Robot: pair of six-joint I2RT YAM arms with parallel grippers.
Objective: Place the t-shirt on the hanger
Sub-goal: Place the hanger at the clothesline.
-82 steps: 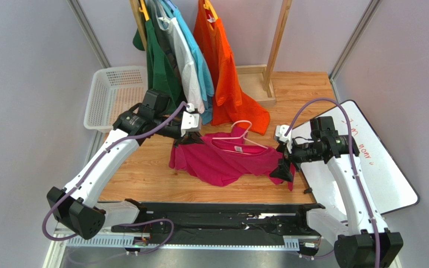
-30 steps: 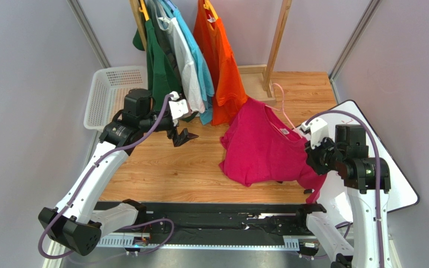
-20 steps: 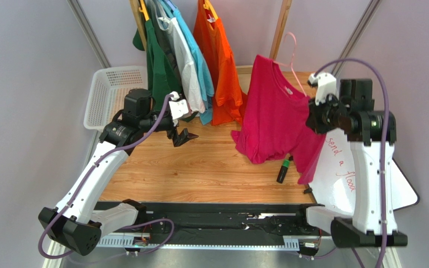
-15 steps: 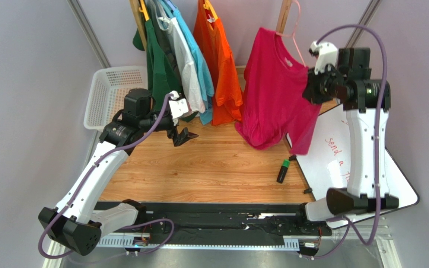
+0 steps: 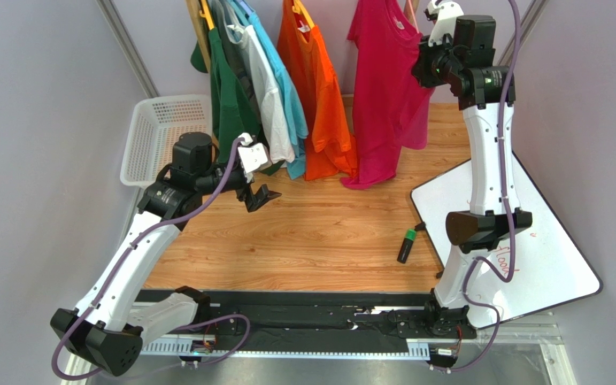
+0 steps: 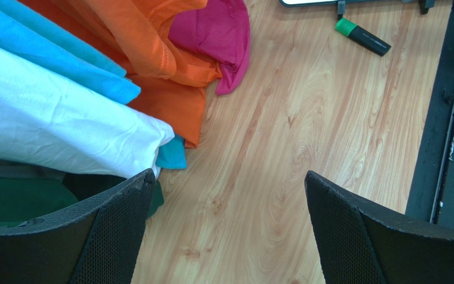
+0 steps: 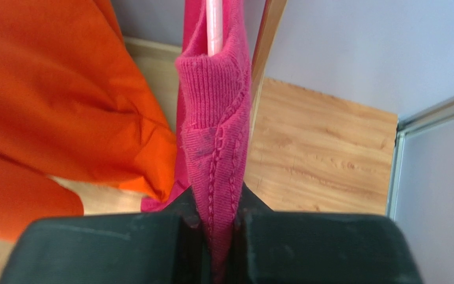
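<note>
The magenta t-shirt [image 5: 383, 88] hangs full length at the back, beside the orange shirt, with its hem just above the wood. My right gripper [image 5: 422, 60] is raised high and shut on the shirt's ribbed shoulder seam [image 7: 214, 148]. The thin light-pink hanger [image 7: 213, 26] runs up out of that fold of cloth; its hook is out of view. My left gripper [image 5: 259, 196] hovers open and empty above the tabletop, in front of the shirts, with bare wood between its fingers [image 6: 123, 225]. The t-shirt's lower edge [image 6: 217, 29] shows in the left wrist view.
An orange shirt [image 5: 319, 96], blue, white and green shirts [image 5: 227, 88] hang on the rack. A white basket [image 5: 154, 136] stands at the back left. A whiteboard [image 5: 520, 233] lies at the right, a green marker [image 5: 405, 245] beside it. The rack's wooden post [image 7: 265, 65] stands behind the t-shirt.
My right arm has lifted the t-shirt and hanger from table height up to the rack at the back. The marker is uncovered. The left arm has barely moved.
</note>
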